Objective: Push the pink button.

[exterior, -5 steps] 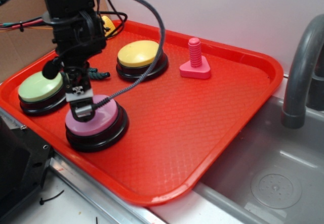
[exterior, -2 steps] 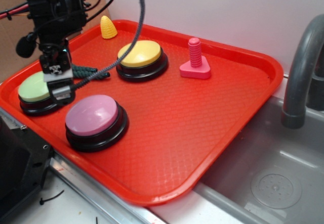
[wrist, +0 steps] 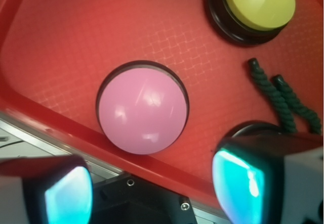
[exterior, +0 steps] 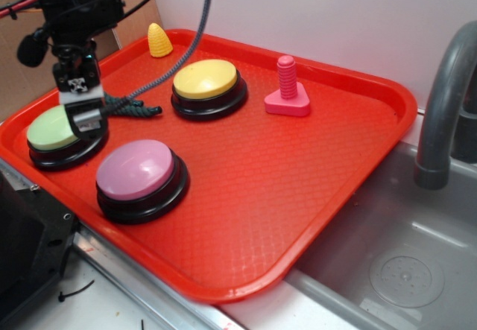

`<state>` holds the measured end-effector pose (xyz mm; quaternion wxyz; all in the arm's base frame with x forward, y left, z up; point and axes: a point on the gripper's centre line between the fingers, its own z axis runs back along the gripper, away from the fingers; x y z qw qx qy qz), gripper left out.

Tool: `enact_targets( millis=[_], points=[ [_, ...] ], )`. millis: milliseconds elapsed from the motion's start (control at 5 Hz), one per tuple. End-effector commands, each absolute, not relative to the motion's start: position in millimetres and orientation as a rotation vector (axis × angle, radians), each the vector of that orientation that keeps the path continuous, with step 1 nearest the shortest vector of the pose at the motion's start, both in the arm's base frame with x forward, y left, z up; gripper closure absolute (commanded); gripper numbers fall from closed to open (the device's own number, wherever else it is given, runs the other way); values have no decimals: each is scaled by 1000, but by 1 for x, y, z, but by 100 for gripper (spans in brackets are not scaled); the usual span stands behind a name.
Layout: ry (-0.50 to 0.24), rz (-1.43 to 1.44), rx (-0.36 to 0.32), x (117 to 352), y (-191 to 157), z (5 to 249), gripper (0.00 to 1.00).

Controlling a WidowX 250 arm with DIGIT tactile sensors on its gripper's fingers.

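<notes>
Fingertips (wrist: 68,196) fill the bottom corners of the wrist view, two pale pads with a teal sheen, set wide apart with nothing between them. From the exterior view the gripper (exterior: 83,114) points downward from a black arm (exterior: 74,6) at the upper left, its tip over the far side of the green button (exterior: 54,129); whether it touches the dome cannot be told from that angle. A braided grey cable (exterior: 195,43) loops from the gripper up past the top edge.

Clear of the gripper, the pink button (exterior: 137,170) sits near the front left edge of the red tray (exterior: 298,181), just beside the green one. In the wrist view its dome (wrist: 142,110) lies between and above the two pads, uncovered.

Only a dark arc of the green button's base shows in the wrist view, behind the right pad. A dark green rope (exterior: 130,108) is partly hidden by the gripper. The yellow button (exterior: 206,80) is cut off by the top of the wrist view.

Open tray floor stretches to the right of the pink button. A pink bolt (exterior: 287,88) and a yellow cone (exterior: 158,41) stand toward the back rim. Beyond the right rim lie a sink (exterior: 402,263) and a grey faucet (exterior: 443,114).
</notes>
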<state>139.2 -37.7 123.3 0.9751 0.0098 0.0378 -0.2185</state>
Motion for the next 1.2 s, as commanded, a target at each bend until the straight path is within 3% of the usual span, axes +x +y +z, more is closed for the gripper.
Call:
enact_targets(
  millis=[0,1000],
  points=[
    [44,-442,19,148,-42,139,0],
    [28,-500,73,161,-51,175,0]
  ],
)
